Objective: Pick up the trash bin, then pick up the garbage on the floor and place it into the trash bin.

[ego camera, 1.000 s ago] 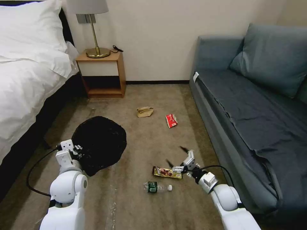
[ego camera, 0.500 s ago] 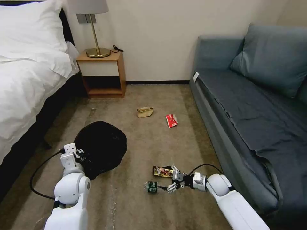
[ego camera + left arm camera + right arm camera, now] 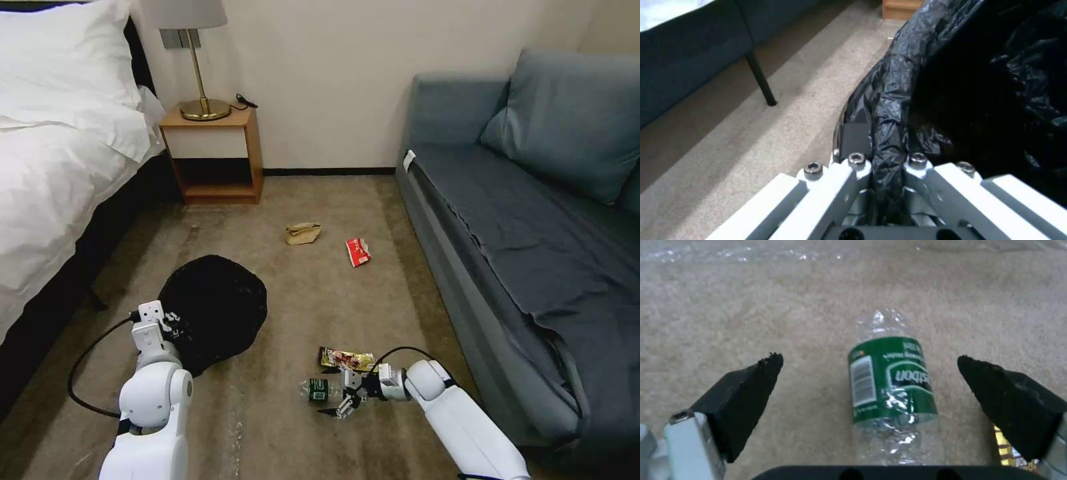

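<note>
Right gripper [image 3: 341,396] low at carpet level, fingers [image 3: 744,396] spread wide apart, one on each side of the clear bottle [image 3: 891,391] without contact. Bottle lying flat on the carpet [image 3: 300,300], green label up, directly between the two black pads. Brown-yellow snack wrapper [image 3: 347,360] just beside the far pad, a strip of bare carpet between it and the bottle. Black cable looped over the right wrist, clear of the bottle. Left gripper [image 3: 887,166] clamped together on the bag-covered rim of the trash bin [image 3: 213,310], crinkled black plastic pinched between the two white fingers. Bin held to the robot's left, well apart from the bottle, open carpet between them. Red-and-white packet [image 3: 358,251] and crumpled tan paper [image 3: 303,233] farther out on the carpet, near each other, unobstructed. Blue-grey sofa [image 3: 533,220] close along the right side of the working area, bed [image 3: 60,147] along the left, a thin black leg [image 3: 759,78] near the bin. Wooden nightstand [image 3: 213,157] with a brass lamp [image 3: 197,60] against the far wall.
</note>
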Motion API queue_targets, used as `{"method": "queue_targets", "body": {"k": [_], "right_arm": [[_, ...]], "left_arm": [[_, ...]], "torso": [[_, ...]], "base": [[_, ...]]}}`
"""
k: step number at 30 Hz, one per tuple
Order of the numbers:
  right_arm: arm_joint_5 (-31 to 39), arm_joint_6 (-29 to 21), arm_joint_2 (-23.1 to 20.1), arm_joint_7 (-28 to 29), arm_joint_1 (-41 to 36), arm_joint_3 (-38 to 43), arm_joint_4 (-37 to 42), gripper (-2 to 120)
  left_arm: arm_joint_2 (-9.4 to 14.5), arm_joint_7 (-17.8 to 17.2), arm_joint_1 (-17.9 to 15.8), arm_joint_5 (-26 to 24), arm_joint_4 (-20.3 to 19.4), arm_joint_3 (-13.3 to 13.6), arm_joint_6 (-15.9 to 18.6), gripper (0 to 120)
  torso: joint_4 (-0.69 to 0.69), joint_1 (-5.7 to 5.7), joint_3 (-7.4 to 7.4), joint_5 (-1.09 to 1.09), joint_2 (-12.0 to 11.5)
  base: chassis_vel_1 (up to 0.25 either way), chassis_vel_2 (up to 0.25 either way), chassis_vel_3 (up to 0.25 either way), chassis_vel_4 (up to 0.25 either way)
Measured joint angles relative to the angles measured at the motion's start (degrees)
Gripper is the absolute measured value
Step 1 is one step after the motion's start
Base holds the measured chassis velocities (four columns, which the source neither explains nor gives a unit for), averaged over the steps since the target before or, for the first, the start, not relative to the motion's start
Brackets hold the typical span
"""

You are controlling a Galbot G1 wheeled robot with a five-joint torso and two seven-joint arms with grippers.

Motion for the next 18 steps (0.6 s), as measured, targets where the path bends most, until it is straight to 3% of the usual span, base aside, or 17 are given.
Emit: {"method": "queue_targets", "body": {"k": [18], "right_arm": [[-4.0,3.2,3.7,1.2,4.1,0.6,-10.8,100]], "left_arm": [[0.0,0.0,1.2,0.1,-0.3,0.0,-0.6,1]], "torso": [[0.0,0.0,0.0,0.0,0.0]], "base": [[0.0,0.0,0.0,0.0]]}}
